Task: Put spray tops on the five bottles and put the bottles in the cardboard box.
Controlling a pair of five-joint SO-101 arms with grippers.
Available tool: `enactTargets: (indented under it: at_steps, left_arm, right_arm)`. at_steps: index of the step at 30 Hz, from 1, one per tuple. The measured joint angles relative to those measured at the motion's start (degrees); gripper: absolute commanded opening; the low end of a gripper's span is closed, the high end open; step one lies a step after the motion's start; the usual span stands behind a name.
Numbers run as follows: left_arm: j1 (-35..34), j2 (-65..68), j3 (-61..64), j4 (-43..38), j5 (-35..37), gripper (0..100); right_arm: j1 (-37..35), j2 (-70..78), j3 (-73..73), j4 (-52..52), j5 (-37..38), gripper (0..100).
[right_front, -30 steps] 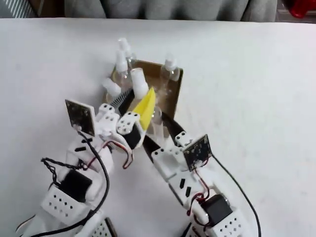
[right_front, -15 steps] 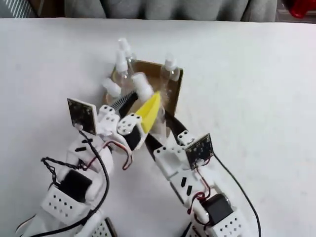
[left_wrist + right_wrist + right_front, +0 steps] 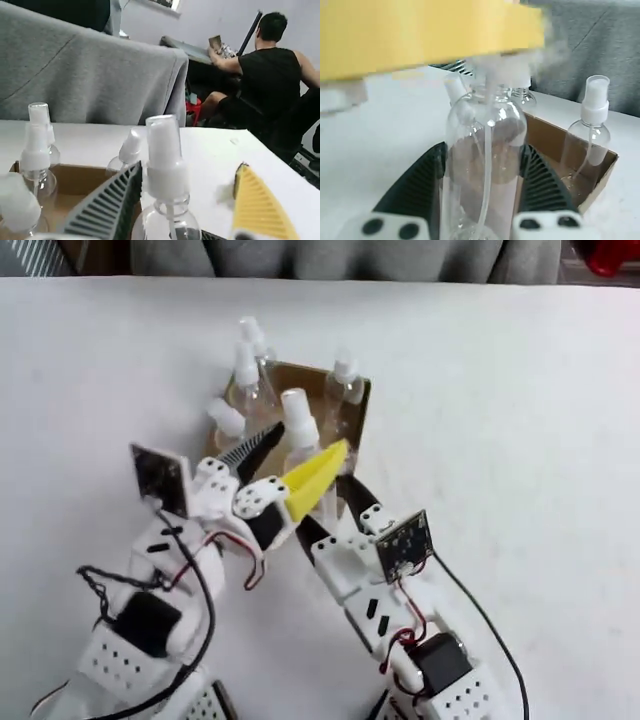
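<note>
White table (image 3: 500,390) bears a cardboard box (image 3: 355,418). Right gripper (image 3: 482,185) clamps a bottle (image 3: 485,135); left gripper (image 3: 189,169) gapes around its spray top (image 3: 162,150).

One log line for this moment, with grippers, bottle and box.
right gripper: shut on bottle | left gripper: open around spray top | box: other bottles inside

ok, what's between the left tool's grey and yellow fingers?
The spray top of the bottle the right tool holds; the left wrist view shows it, nearer the grey finger.
</note>
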Motion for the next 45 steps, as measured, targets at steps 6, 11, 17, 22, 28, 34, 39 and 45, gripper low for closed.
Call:
enactTargets:
  at_steps: [6,11,17,22,28,34,39,45]
  left_arm:
    - [-0.1,-10.4,0.0,4.9,1.4,28]
    - [-0.1,-18.1,0.0,12.1,1.4,28]
    - [-0.7,-25.9,0.0,18.8,1.8,14]
    - [-7.9,-26.7,0.0,18.9,1.8,7]
    - [-9.8,-22.9,0.0,18.9,1.8,3]
    - [-10.5,-12.7,0.0,12.1,1.8,2]
    - [-12.1,-0.5,0.0,3.3,1.8,2]
    - [-12.2,13.6,-5.6,-1.0,1.8,2]
  right_arm:
    - [0.0,0.0,0.0,0.0,0.0,1.6]
    - [0.0,0.0,0.0,0.0,0.0,1.6]
    - [0.0,0.0,0.0,0.0,0.0,1.6]
    - [0.0,0.0,0.0,0.0,0.0,1.6]
    - [0.0,0.0,0.0,0.0,0.0,1.6]
    - [0.0,0.0,0.0,0.0,0.0,1.6]
    - [0.0,0.0,0.0,0.0,0.0,1.6]
    - [0.0,0.0,0.0,0.0,0.0,1.6]
